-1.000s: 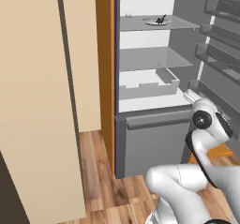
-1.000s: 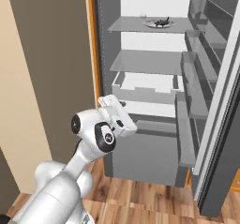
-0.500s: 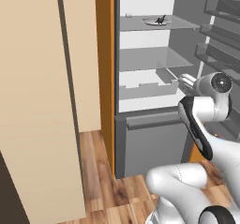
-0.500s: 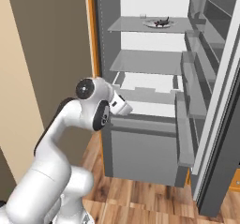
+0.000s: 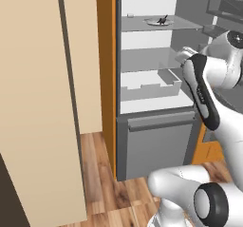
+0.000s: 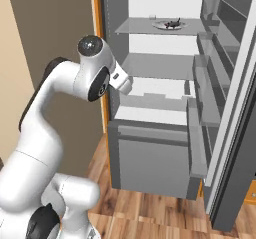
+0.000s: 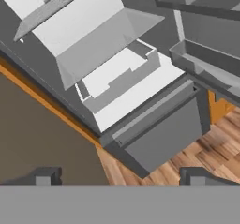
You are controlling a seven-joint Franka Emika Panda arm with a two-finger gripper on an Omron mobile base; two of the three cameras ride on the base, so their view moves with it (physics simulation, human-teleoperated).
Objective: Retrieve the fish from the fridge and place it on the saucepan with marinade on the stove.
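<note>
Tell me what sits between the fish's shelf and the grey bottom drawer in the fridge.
In the left base view, below the fish, a bare grey shelf, then a white bin, then the drawer.

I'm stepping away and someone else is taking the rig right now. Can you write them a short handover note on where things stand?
Claw: open, holding nothing, raised in front of the open fridge at about the level of its middle shelf.
Fish: on the pale plate on the fridge's top shelf, untouched.
Done: fridge door is open and the arm is up facing the shelves.
Left: reach up to the top shelf, grasp the fish, withdraw, drive to the stove and set the fish on the saucepan with marinade. Stove and saucepan are out of sight from here.
</note>
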